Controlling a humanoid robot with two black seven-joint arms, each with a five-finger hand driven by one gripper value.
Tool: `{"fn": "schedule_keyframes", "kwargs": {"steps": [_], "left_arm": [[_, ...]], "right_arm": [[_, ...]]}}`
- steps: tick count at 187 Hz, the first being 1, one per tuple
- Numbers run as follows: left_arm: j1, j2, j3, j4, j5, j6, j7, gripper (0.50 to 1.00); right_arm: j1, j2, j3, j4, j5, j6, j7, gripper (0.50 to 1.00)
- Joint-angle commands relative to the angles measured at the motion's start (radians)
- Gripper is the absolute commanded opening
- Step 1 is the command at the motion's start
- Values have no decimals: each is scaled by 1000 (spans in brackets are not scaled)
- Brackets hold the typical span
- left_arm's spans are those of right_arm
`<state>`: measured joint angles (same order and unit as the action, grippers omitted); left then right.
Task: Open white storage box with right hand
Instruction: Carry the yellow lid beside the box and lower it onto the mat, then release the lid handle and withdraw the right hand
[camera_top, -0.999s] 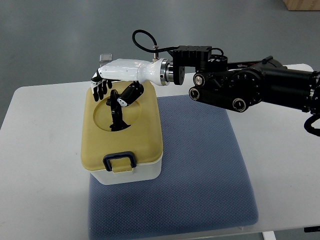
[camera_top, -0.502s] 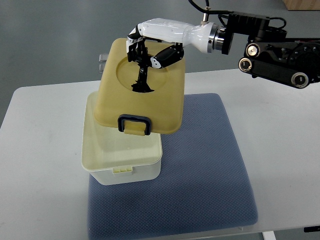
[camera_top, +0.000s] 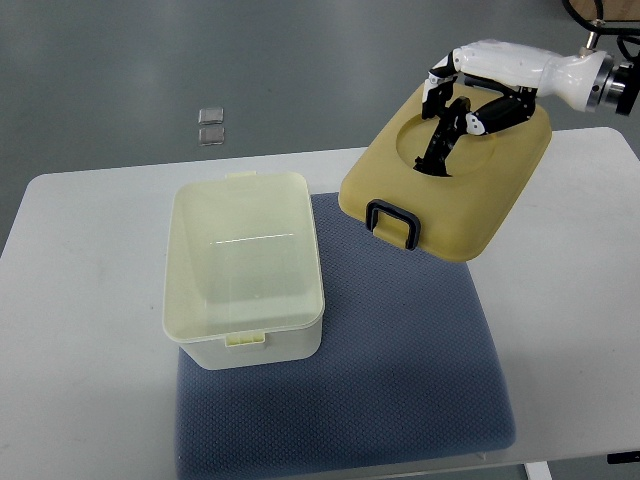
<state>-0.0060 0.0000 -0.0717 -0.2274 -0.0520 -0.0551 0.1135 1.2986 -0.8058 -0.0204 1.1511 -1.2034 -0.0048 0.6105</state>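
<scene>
Lighting's pretty even here, bright and diffuse from overhead, nothing harsh. The white worktop (camera_top: 90, 300) looks almost washed out but doesn't fully blow out. Only real glare I see is a thin bright streak on the floor of the open box (camera_top: 245, 262) and a glossy sheen on my right hand (camera_top: 470, 85). Shadows are soft: the lid (camera_top: 450, 180) I'm holding drops a faint one onto the blue mat (camera_top: 400, 370), and the dark patch in its round recess is the lid's black handle. Focus is sharp across the frame, no motion blur, no obvious bending at the edges.
</scene>
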Motion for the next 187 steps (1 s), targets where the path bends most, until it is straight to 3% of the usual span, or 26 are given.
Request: {"fn": "schedule_keyframes", "kwargs": {"steps": [1,32,86,125,127,128,129,130,131,132,133,134,135,136,138,175,187], "left_arm": [[0,0,0,0,0,0,0,1000],[1,0,0,-1,0,0,0,1000],[1,0,-2,2,0,0,0,1000],[4,0,0,0,0,0,0,1000],[4,0,0,0,0,0,0,1000],[4,0,0,0,-2,0,0,1000],[4,0,0,0,-2,0,0,1000],[4,0,0,0,0,0,0,1000],[4,0,0,0,0,0,0,1000],[4,0,0,0,0,0,0,1000],[4,0,0,0,0,0,0,1000],[4,0,0,0,0,0,0,1000],[4,0,0,0,0,0,0,1000],[4,0,0,0,0,0,0,1000],[4,0,0,2,0,0,0,1000],[6,0,-2,2,0,0,0,1000],[4,0,0,0,0,0,0,1000]], "right_arm": [[-70,-7,7,-25,-58,-11,0,500],[-166,27,2,-53,-64,-83,0,500],[-269,186,0,-82,-131,-159,0,500],[-321,240,-3,-102,-140,-167,0,500],[-323,240,-3,-103,-142,-166,0,507],[-326,240,-3,-103,-143,-166,0,594],[-326,240,-3,-103,-143,-166,0,594],[-328,240,-3,-105,-145,-166,0,692],[-328,240,-3,-105,-145,-166,0,693],[-329,240,-3,-106,-146,-166,0,784],[-329,240,-3,-106,-146,-166,0,785],[-332,240,-3,-106,-148,-166,0,853],[-332,240,-3,-106,-148,-166,0,854],[-334,240,-3,-106,-150,-166,0,905],[-334,240,-4,-106,-150,-164,0,921],[-323,221,-4,-108,-150,-152,0,928],[-312,191,-7,-99,-159,-115,0,928]]}}
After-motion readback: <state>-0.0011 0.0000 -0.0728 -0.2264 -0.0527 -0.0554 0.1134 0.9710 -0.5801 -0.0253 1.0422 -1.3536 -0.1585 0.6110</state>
